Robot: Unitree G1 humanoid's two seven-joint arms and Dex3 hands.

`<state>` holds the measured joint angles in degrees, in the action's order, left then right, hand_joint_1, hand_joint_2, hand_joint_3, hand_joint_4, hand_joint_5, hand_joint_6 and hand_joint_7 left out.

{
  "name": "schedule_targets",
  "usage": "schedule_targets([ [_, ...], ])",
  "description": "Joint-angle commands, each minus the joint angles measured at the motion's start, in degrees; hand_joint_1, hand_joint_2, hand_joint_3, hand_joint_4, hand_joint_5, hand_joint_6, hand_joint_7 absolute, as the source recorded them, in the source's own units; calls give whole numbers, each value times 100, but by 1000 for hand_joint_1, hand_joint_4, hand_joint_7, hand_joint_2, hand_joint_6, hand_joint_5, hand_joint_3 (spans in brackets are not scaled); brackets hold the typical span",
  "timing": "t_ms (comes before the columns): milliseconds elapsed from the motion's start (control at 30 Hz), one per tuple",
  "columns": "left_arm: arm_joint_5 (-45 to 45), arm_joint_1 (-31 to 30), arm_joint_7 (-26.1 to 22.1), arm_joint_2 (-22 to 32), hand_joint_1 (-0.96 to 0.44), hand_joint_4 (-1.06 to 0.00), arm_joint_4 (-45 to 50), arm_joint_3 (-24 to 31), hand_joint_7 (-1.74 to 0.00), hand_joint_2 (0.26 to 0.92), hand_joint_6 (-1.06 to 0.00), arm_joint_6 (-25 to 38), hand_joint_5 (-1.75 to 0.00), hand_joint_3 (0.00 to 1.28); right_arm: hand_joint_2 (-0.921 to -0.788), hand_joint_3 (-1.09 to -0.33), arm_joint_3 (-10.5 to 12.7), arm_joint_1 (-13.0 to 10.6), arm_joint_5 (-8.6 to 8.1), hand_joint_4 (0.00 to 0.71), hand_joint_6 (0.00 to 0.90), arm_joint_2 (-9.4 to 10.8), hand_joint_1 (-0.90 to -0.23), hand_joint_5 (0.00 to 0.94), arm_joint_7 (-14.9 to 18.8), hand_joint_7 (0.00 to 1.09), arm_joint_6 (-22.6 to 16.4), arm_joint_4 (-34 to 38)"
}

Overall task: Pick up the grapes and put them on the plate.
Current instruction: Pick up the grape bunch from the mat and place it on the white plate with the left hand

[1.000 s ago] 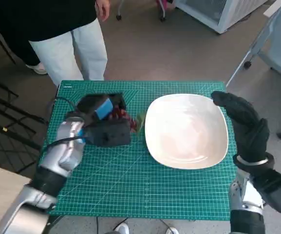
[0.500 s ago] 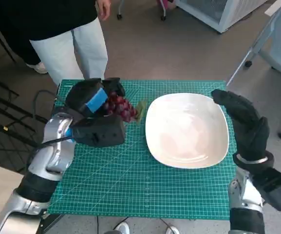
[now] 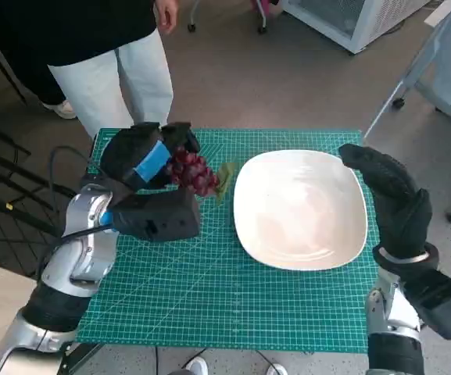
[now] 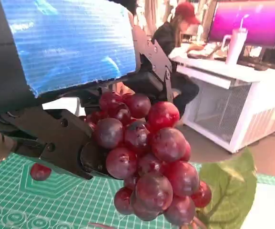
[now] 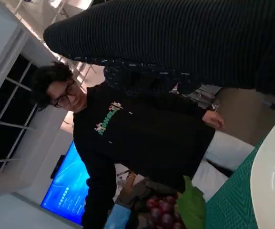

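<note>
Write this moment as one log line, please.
left hand: holds grapes above mat | right hand: open beside plate | plate: bare

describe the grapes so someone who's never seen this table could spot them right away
Start at the green cutting mat covering the table, with the big white plate on its right half. Just left of the plate, the blue-taped left robot hand holds the grapes above the mat. They are a dark red bunch with one green leaf, the only fruit there.

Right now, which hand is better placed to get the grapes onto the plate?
Left. The left hand already holds the grapes just beside the plate; the right hand holds nothing.
</note>
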<state>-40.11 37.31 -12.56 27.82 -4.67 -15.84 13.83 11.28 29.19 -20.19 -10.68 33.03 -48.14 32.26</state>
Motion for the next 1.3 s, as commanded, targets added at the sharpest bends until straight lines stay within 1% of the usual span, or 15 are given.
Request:
schedule_targets([
  [33, -77, 191, -134, -219, 2, -739, 183, -139, -1186, 920, -660, 84, -1050, 31, -921, -698, 24, -69, -51, 171, -1, 28, -591, 1, -19, 382, 42, 9],
  [267, -157, 465, -251, -548, 2, -732, 174, -463, -1185, 920, -647, -49, -1073, 40, -921, -699, 57, -119, -76, 171, -1, -16, -590, 1, -29, 384, 82, -89],
  [433, -202, 726, -250, -780, 1, -738, 52, -711, -1116, 918, -651, -240, -1135, 40, -921, -703, 102, -169, -92, 171, -1, -49, -592, 0, -38, 372, 115, -181],
  [567, -207, 958, -248, -995, 1, -753, -151, -876, -1071, 916, -666, -384, -1150, 34, -921, -707, 145, -212, -112, 169, -1, -70, -592, 0, -47, 362, 160, -281],
  [733, -202, 1307, -236, -1331, 1, -726, -618, -1057, -1095, 919, -651, -529, -1172, 45, -921, -715, 193, -272, -110, 169, -1, -87, -589, 1, -87, 355, 212, -419],
  [833, -196, 1513, -205, -1545, 1, -729, -968, -1154, -1106, 919, -638, -610, -1172, 49, -921, -720, 216, -313, -92, 171, -1, -82, -586, 2, -125, 352, 235, -498],
  [967, -194, 1767, -177, -1806, 2, -733, -1451, -1261, -1083, 917, -647, -693, -1187, 48, -921, -724, 232, -362, -62, 173, -1, -71, -583, 3, -184, 351, 250, -579],
  [1300, -187, 2330, -66, -2308, 2, -636, -2672, -1439, -1040, 919, -645, -884, -1343, 92, -921, -728, 242, -491, 8, 174, -1, -49, -575, 3, -363, 358, 233, -754],
])
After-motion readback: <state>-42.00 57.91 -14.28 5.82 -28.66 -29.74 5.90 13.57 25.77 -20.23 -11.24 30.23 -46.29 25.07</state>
